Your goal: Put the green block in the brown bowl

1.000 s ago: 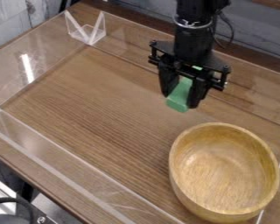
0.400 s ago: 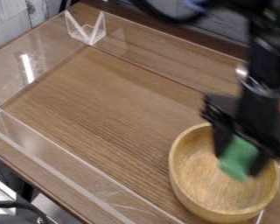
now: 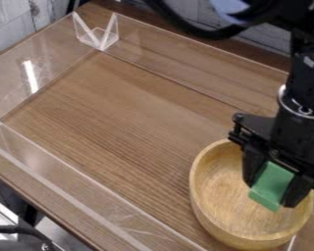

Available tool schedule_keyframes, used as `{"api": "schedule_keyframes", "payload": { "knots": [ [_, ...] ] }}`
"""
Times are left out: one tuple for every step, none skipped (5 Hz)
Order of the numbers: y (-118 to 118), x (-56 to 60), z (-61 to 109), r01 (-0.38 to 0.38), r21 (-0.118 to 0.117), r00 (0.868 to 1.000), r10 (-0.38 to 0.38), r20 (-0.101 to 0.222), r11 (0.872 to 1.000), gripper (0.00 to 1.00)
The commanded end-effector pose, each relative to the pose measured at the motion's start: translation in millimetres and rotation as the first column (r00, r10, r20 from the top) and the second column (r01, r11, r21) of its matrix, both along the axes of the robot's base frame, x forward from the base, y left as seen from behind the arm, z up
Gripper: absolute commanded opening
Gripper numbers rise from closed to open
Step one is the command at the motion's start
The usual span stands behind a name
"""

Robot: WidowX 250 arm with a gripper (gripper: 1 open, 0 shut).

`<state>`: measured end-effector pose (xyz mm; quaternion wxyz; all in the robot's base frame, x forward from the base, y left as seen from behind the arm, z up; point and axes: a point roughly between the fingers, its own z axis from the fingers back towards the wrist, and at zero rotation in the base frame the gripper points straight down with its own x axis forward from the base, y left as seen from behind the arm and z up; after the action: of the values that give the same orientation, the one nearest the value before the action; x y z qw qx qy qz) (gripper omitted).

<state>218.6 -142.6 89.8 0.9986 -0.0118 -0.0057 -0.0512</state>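
Observation:
My gripper (image 3: 278, 188) hangs pointing down over the brown bowl (image 3: 215, 211), shut on the green block (image 3: 274, 187). The block stands on end between the black fingers (image 3: 250, 169), its lower part showing inside the bowl's rim at the right half. The bowl is light tan wood with a thick rim and sits at the lower right of the wooden table. Whether the block touches the bowl's floor I cannot tell.
Clear plastic walls (image 3: 42, 59) fence the wooden tabletop (image 3: 121, 108), with a folded clear piece (image 3: 97, 31) at the far left corner. The arm's black body (image 3: 304, 88) rises above the bowl at the right edge.
The gripper carried the green block from above the table's middle back to over the bowl at the lower right, and has sunk slightly into it.

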Motion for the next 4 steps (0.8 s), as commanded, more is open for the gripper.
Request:
{"api": "schedule_keyframes", "payload": {
  "knots": [
    [1.9,2.6,15.1,-0.014,-0.040,0.998,0.016,0.056,0.999,0.00],
    [4.4,0.8,12.9,-0.023,-0.047,0.998,0.026,0.061,0.999,0.00],
    [6.8,-0.6,10.0,-0.031,-0.053,0.997,0.034,0.065,0.998,0.00],
    [8.6,-1.6,6.2,-0.034,-0.060,0.997,0.038,0.069,0.998,0.00]
  ]
}}
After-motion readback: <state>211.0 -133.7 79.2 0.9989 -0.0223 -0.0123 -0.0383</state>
